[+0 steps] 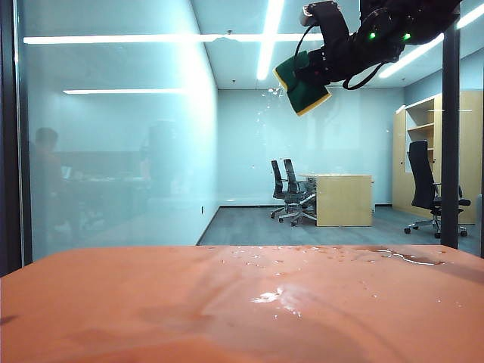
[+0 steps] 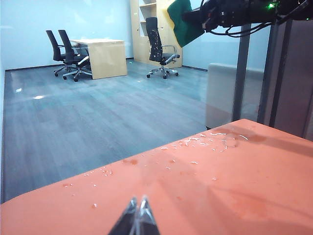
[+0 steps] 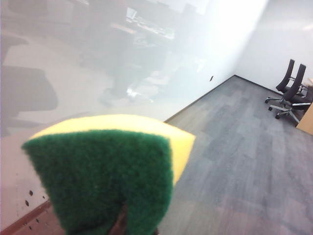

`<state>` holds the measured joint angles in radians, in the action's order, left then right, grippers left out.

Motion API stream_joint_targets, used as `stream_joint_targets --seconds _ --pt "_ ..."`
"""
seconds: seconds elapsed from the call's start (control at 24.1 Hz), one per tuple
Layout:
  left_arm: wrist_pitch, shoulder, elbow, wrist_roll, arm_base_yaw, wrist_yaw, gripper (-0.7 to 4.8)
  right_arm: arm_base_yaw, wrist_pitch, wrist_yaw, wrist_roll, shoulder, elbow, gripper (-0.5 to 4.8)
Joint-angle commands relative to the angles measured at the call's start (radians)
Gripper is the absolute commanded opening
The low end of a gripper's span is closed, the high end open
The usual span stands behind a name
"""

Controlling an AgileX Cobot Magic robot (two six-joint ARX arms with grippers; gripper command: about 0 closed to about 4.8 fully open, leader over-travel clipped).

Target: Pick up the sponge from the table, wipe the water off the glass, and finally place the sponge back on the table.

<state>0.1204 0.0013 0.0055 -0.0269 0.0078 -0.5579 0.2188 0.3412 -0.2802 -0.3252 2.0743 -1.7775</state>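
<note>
High up by the glass (image 1: 113, 151), my right gripper (image 1: 316, 69) is shut on the sponge (image 1: 301, 85), a yellow foam block with a dark green scouring layer. In the right wrist view the sponge (image 3: 107, 171) fills the near corner, green face toward the camera, and hides the jaws. It sits close to the glass (image 3: 98, 73); I cannot tell whether it touches. Faint whitish specks of water (image 1: 262, 115) show on the pane just below the sponge. My left gripper (image 2: 138, 206) is shut and empty, low over the orange-red table (image 2: 254, 191).
Clear puddles (image 1: 401, 255) and droplets (image 1: 276, 296) lie on the table (image 1: 113, 302) near the glass. Black vertical frames stand at the left (image 1: 7, 136) and right (image 1: 451, 121). Behind the pane are a wooden desk (image 1: 344, 198) and office chairs.
</note>
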Motion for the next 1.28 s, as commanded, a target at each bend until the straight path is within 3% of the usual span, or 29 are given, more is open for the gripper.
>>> stream_joint_targets --seconds 0.04,0.33,0.99,1.28 --pt "0.016 0.001 0.003 -0.003 0.0 -0.003 -0.05 0.013 0.03 -0.015 0.014 0.0 -0.012 -0.07" --pt "0.016 0.001 0.003 -0.003 0.0 -0.003 -0.05 0.039 0.019 -0.013 0.011 0.091 -0.013 -0.08" --pt "0.016 0.001 0.003 0.001 0.0 -0.004 -0.05 0.039 -0.206 -0.006 0.01 0.194 -0.012 -0.08" --pt "0.016 0.001 0.003 0.001 0.0 -0.004 -0.05 0.055 -0.158 0.0 0.01 0.167 -0.019 -0.08"
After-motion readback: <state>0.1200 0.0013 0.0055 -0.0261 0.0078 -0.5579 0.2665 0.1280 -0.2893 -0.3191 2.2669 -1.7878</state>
